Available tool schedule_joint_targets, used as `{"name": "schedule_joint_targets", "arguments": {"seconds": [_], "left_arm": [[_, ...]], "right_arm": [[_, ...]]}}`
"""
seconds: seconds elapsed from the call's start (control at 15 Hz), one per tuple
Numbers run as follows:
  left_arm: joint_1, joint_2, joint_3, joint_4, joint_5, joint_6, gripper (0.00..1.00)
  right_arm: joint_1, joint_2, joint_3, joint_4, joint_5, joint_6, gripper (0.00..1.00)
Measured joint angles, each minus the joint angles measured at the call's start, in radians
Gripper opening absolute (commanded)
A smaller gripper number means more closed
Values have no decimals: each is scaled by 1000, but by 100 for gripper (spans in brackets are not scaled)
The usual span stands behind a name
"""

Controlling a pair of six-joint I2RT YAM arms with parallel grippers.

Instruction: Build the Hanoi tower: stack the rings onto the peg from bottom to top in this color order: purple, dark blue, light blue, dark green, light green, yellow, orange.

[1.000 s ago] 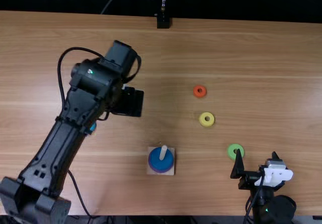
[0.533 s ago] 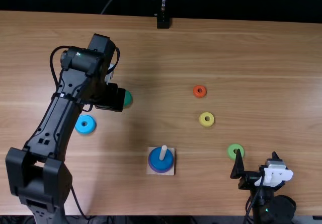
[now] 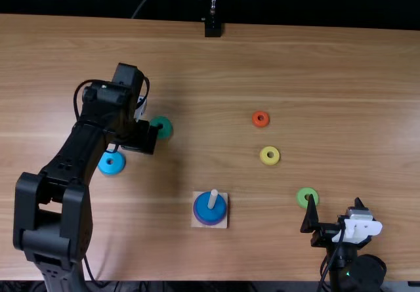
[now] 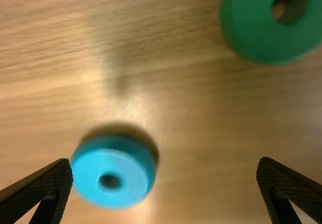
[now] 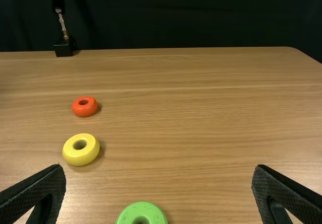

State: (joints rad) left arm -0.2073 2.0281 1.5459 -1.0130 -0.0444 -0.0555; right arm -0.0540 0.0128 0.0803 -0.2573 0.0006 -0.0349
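Note:
The left gripper (image 3: 139, 138) is over the table's left part, beside the light blue ring (image 3: 111, 169) and dark green ring (image 3: 168, 129). In the left wrist view the gripper (image 4: 164, 169) is open, with the light blue ring (image 4: 88, 171) and dark green ring (image 4: 251, 32) lying apart beyond it. A dark blue ring (image 3: 203, 208) lies over a purple ring (image 3: 209, 224) around the upright peg (image 3: 212, 198). My right gripper (image 3: 335, 201), also open in the right wrist view (image 5: 158, 168), is near the light green ring (image 3: 302, 196).
Right of the peg's square base (image 3: 198, 224) lie a yellow ring (image 3: 264, 159) and, farther back, an orange ring (image 3: 256, 123). A black stand (image 3: 212, 28) is at the table's far edge. The left arm's links extend over the table's left side.
The left gripper has moved left across the table, uncovering the light blue and dark green rings, and lately slightly nearer the front edge. The right arm and the peg's rings have stayed still.

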Motion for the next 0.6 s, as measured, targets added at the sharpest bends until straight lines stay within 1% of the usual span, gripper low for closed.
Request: {"name": "schedule_joint_targets", "arguments": {"seconds": [0.07, 0.13, 0.2, 0.4, 0.6], "left_arm": [[5, -1, -50, 39, 1, 2, 100], [11, -12, -85, 50, -11, 3, 100], [27, -42, -118, 54, -3, 4, 100], [72, -74, -154, 58, 0, 4, 100], [85, -84, -167, 59, -1, 4, 100]], "right_arm": [[0, 0, 0, 0, 0, 0, 100], [0, 0, 0, 0, 0, 0, 100], [0, 0, 0, 0, 0, 1, 100], [0, 0, 0, 0, 0, 0, 100], [0, 0, 0, 0, 0, 0, 100]]}}
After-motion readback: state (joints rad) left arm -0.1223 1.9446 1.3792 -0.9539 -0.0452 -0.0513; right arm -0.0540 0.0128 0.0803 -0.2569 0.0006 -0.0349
